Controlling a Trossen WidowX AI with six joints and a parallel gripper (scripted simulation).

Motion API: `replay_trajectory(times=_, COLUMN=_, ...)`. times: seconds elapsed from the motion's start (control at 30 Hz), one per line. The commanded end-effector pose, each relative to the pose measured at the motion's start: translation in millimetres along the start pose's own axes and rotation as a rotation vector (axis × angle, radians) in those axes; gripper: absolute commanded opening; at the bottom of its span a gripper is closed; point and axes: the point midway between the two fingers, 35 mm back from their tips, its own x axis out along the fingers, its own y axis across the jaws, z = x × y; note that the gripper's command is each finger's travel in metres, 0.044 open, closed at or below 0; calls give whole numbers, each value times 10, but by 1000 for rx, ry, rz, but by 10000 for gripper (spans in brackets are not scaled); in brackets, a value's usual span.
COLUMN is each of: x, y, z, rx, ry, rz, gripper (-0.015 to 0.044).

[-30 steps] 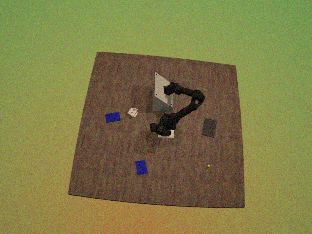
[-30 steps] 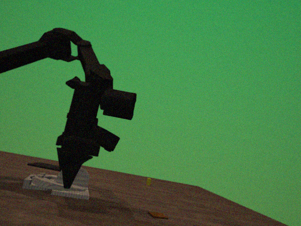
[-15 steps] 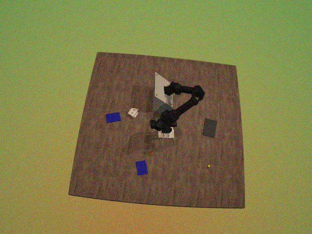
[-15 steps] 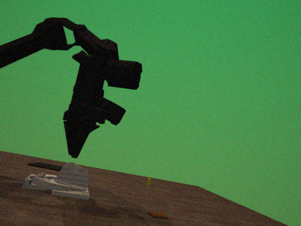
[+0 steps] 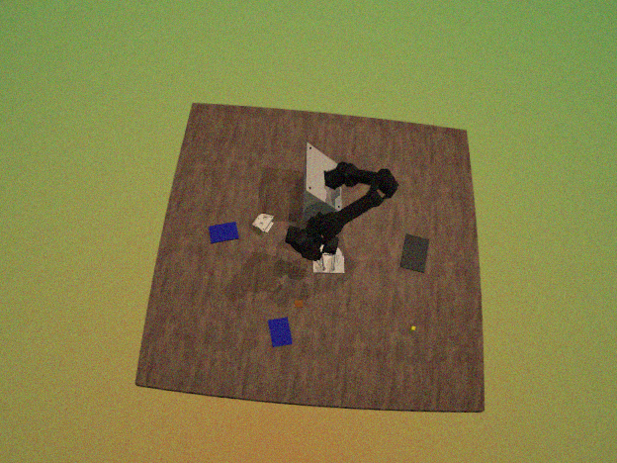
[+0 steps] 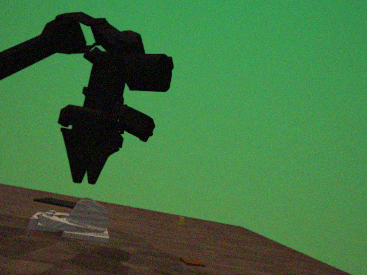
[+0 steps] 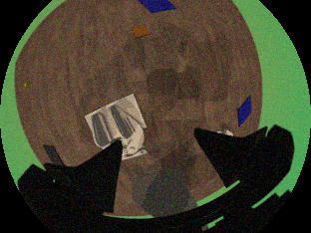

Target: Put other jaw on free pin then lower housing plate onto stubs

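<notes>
My end effector (image 5: 311,246) (image 6: 85,181) (image 7: 158,135) hangs wide open, empty, above the white base (image 5: 338,268) (image 6: 86,235) (image 7: 133,103); meshing seems done, so next I likely fetch the housing plate (image 5: 262,222) (image 7: 226,132), left

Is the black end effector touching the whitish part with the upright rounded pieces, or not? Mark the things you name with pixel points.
Apart: the exterior view shows background between the end effector's (image 6: 84,183) (image 7: 158,136) tips and the whitish part (image 6: 90,217) (image 7: 121,121).

Two blue mats (image 5: 223,232) (image 5: 280,331) (image 7: 244,111) (image 7: 157,5), one yellow block (image 5: 412,327) (image 6: 181,220) (image 7: 27,85).
</notes>
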Motion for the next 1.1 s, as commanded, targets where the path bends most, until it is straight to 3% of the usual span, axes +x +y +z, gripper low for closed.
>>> replay_trajectory(times=0.0, x=-22, y=-164, z=-19, rx=124, ry=2, rz=-8, gripper=440)
replay_trajectory(times=1.07, x=-184, y=-1150, z=-320, rx=946, ry=-13, rz=-35, gripper=440)
